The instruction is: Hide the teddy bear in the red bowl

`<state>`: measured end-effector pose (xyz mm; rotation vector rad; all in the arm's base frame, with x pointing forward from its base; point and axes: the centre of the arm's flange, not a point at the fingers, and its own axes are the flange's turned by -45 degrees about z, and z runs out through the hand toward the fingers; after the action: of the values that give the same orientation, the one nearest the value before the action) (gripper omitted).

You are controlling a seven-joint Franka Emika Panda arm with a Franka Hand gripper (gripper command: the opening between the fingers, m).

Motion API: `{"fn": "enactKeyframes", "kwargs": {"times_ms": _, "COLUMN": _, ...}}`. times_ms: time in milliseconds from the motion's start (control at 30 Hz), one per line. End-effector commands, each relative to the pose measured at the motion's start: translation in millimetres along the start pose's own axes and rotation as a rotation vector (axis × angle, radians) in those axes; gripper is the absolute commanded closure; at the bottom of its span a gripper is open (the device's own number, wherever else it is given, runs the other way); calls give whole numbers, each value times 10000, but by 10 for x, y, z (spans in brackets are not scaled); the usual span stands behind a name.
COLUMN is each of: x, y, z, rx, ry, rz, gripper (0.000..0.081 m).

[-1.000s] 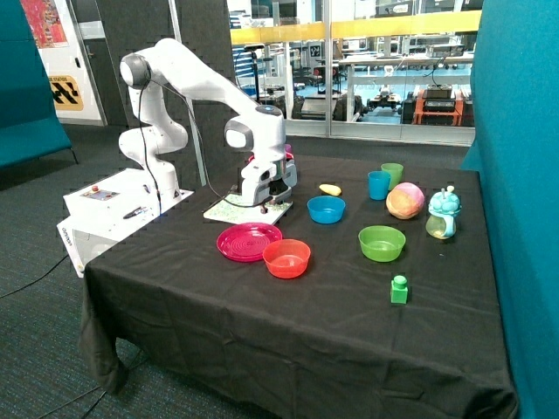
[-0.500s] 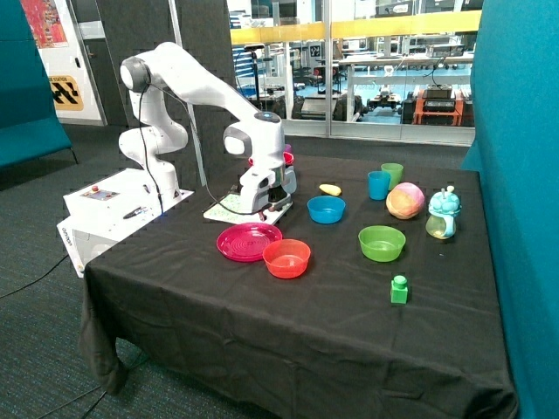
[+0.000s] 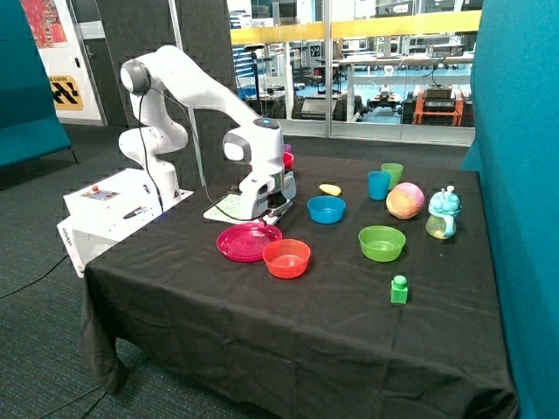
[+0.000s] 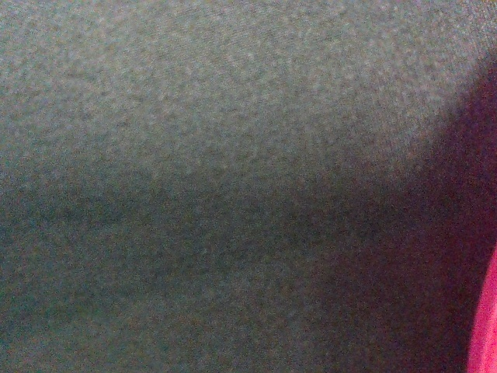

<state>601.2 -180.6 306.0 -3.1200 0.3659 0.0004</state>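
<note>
My gripper (image 3: 271, 212) hangs low over the black cloth, just behind the far rim of the flat magenta plate (image 3: 249, 241). The wrist view shows only dark cloth close up, with a sliver of the magenta plate (image 4: 485, 334) at one corner. The red bowl (image 3: 287, 160) peeks out from behind my arm's wrist, farther back on the table, mostly hidden by it. The teddy bear is in neither view.
An orange-red bowl (image 3: 286, 258) sits beside the plate near the front. Across the table are a blue bowl (image 3: 326, 209), green bowl (image 3: 382, 243), two cups (image 3: 384, 181), a pink-yellow ball (image 3: 405, 201), a bottle (image 3: 443, 213), a green block (image 3: 399, 289) and a white board (image 3: 229, 208).
The gripper has come down and shifted slightly toward the magenta plate's far rim. The objects on the table have not moved.
</note>
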Motion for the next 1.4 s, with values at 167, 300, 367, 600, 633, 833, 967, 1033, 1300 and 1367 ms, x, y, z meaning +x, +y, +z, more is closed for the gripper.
{"fn": "enactKeyframes", "kwargs": {"times_ms": 167, "x": 22, "y": 64, "z": 108, "rx": -2, "ry": 3, "rz": 10, "gripper": 351}}
{"fn": "enactKeyframes", "kwargs": {"times_ms": 300, "x": 3, "y": 70, "z": 148, "rx": -2, "ry": 3, "rz": 13, "gripper": 386}}
{"fn": "enactKeyframes", "kwargs": {"times_ms": 367, "x": -3, "y": 72, "z": 161, "rx": -2, "ry": 3, "rz": 3, "gripper": 395}}
{"fn": "enactKeyframes", "kwargs": {"times_ms": 600, "x": -8, "y": 86, "z": 191, "rx": -2, "ry": 3, "rz": -27, "gripper": 414}}
{"fn": "enactKeyframes", "kwargs": {"times_ms": 633, "x": -9, "y": 90, "z": 195, "rx": -2, "ry": 3, "rz": -26, "gripper": 416}}
{"fn": "enactKeyframes", "kwargs": {"times_ms": 833, "x": -10, "y": 99, "z": 212, "rx": -2, "ry": 3, "rz": -38, "gripper": 425}}
{"fn": "enactKeyframes", "kwargs": {"times_ms": 967, "x": 3, "y": 91, "z": 218, "rx": -2, "ry": 3, "rz": -43, "gripper": 433}}
{"fn": "enactKeyframes", "kwargs": {"times_ms": 1033, "x": 9, "y": 68, "z": 223, "rx": -2, "ry": 3, "rz": -115, "gripper": 430}}
{"fn": "enactKeyframes", "kwargs": {"times_ms": 1300, "x": 7, "y": 13, "z": 241, "rx": -2, "ry": 3, "rz": -205, "gripper": 437}}
{"fn": "enactKeyframes", "kwargs": {"times_ms": 1367, "x": 6, "y": -1, "z": 243, "rx": -2, "ry": 3, "rz": -246, "gripper": 439}}
